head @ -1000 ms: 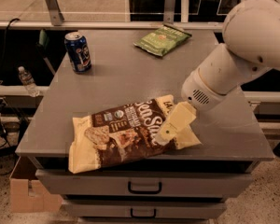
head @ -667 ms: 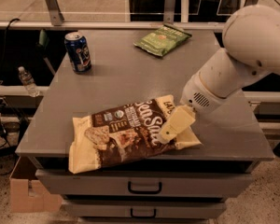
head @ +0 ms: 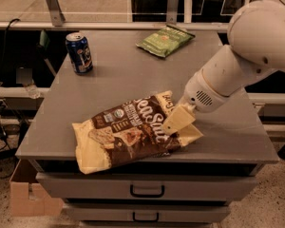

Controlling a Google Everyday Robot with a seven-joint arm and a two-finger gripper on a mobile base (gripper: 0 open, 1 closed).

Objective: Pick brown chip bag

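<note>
The brown chip bag (head: 128,132) lies flat near the front edge of the grey cabinet top (head: 123,80). It is dark brown with cream-yellow ends and white "Sea Salt" lettering. Its left end hangs slightly over the front edge. My gripper (head: 175,122) comes down from the upper right on the white arm (head: 242,56) and rests at the bag's right end, touching it. The gripper's cream tip covers part of the bag's right edge.
A blue soda can (head: 79,52) stands at the back left of the top. A smaller green chip bag (head: 165,40) lies at the back middle. Drawers with handles (head: 147,191) are below the front edge. A cardboard box (head: 28,194) sits on the floor at the left.
The arm has shifted only slightly, and the gripper stays at the bag's right end. The brown bag has shifted and twisted slightly; the can and green bag have not moved.
</note>
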